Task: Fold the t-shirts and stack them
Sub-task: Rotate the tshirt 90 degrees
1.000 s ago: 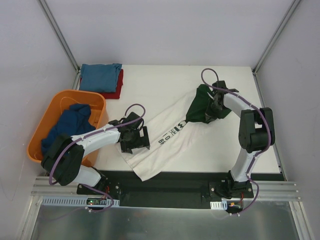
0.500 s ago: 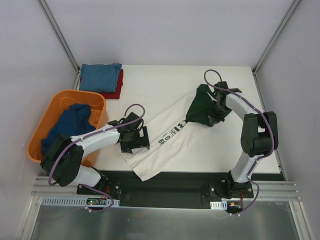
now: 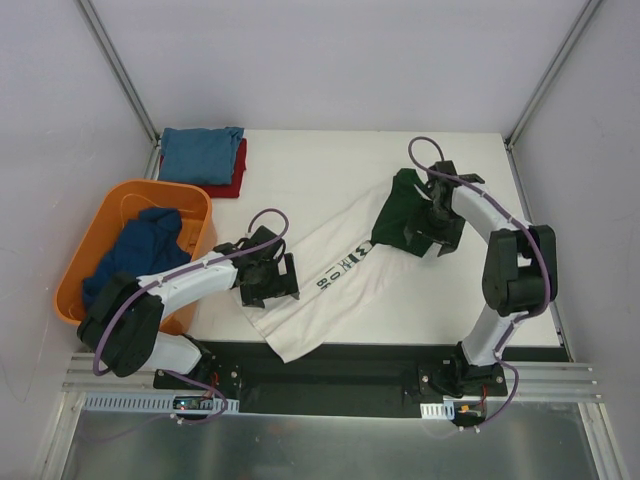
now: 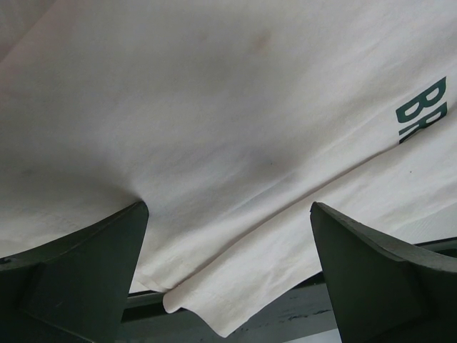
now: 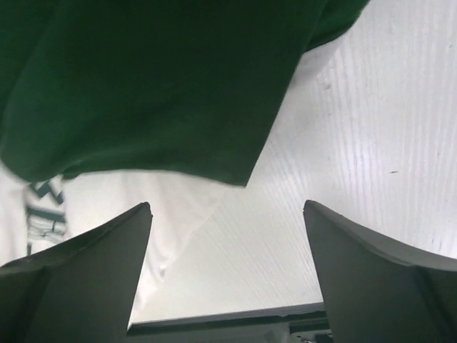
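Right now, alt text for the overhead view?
A cream t-shirt lies diagonally on the table, open right gripper over its green sleeve, open left gripper over its body. An orange basket at left holds a dark blue shirt; beyond it, a folded blue shirt tops a red one.

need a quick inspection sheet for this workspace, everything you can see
surface: white table, black strip along the near edge
job's things: cream t-shirt with dark green sleeve spread diagonally; folded blue t-shirt on folded red t-shirt, back left; crumpled navy t-shirt in the basket
clutter: orange plastic basket at the table's left edge
grippers: left claw open, low over the cream shirt; right claw open at the green sleeve's edge, holding nothing
cables: purple cable looped along each arm
surroundings: grey enclosure walls, metal rail in front
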Motion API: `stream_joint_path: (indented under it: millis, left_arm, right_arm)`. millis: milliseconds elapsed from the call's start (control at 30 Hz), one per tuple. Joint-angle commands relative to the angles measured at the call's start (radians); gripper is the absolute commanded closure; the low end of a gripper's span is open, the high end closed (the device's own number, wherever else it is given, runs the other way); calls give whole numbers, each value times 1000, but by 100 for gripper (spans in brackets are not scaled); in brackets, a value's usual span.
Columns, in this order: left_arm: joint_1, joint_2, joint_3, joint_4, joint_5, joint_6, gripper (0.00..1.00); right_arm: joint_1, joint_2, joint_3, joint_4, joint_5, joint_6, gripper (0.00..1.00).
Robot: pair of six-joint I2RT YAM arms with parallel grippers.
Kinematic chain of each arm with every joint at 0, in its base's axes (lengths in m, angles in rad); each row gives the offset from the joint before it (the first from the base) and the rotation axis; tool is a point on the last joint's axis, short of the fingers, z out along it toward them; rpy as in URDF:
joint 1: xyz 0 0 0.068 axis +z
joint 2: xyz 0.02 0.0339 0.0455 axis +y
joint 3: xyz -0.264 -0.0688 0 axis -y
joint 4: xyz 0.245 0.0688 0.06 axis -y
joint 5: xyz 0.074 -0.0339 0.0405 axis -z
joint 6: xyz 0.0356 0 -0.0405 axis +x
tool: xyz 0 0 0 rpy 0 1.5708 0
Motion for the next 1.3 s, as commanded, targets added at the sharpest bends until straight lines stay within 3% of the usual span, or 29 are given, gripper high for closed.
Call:
stream_joint_path:
  millis: [0,167,333,700,933,1167,1200,1267]
  left_arm:
    - [-5,-31,3,-56,10,36,1]
    - [-8,-74,43,-59,4,71,1]
    - [-8,-50,37,-61,-8,93,1]
    - [-17,51,52,-26,37,65,1]
    - [-43,120,79,16,100,29,1]
    - [-117,271,185,82,194,-5,1]
    - [-129,304,223,88,205,-13,1]
    - [-175,338,280,97,199,-66,1]
  right_arm:
    - [60,-154,4,39,-120,-26,1]
    - [168,-245,-149,135,-189,55,3]
    - [208,-202,-229,239,-208,138,3]
    - [98,101,-50,198,-104,121,3]
    - [41,279,206,115,-126,40,3]
    - [-5,565,721,-132,-194,-101,3]
    - [-13,636,853,-150,-206,-121,3]
    - [-27,697,958,-152,-241,-156,3]
